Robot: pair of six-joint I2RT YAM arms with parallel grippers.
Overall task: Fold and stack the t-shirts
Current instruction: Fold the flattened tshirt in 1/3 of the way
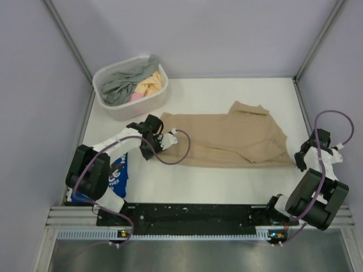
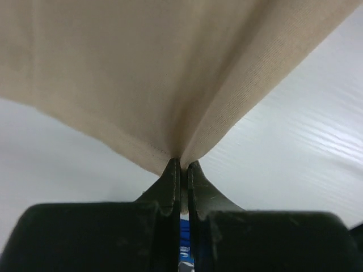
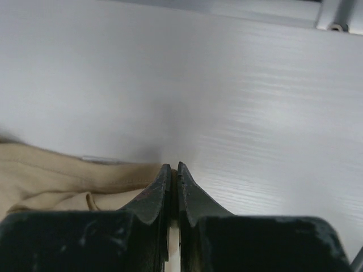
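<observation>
**A:** Where is the tan t-shirt (image 1: 227,139)?

**B:** It is spread across the middle of the white worktop (image 1: 227,184). The cloth is a soft, fine-ribbed knit. It lies as a wide rectangle with shallow creases along it, and one sleeve is rumpled up at the far side.

**A:** And the claws?

**B:** The left claw (image 2: 181,167) has its black fingers pressed together on the shirt's left edge. In the wrist view the cloth tents up out of the pinch, and a stitched hem line shows. The right claw (image 3: 173,170) is closed too, at the shirt's near right corner. A sliver of tan seems to sit between its fingers, so it looks clamped on the hem, though that view is blurred up close.

**A:** The other shirt?

**B:** The blue t-shirt (image 1: 116,173) lies bunched at the near left, mostly under the left arm. There is white lettering on it, but it is too small and too covered to read.

**A:** Anything else?

**B:** A white plastic basket (image 1: 127,110) stands at the far left. It is rounded, with slotted walls, and sits close to the tan shirt's far-left corner. It holds a heap of grey cloth (image 1: 122,82), with yellow-orange cloth (image 1: 150,84) and a bit of pink beneath. The worktop has a faint streaked grain.
</observation>
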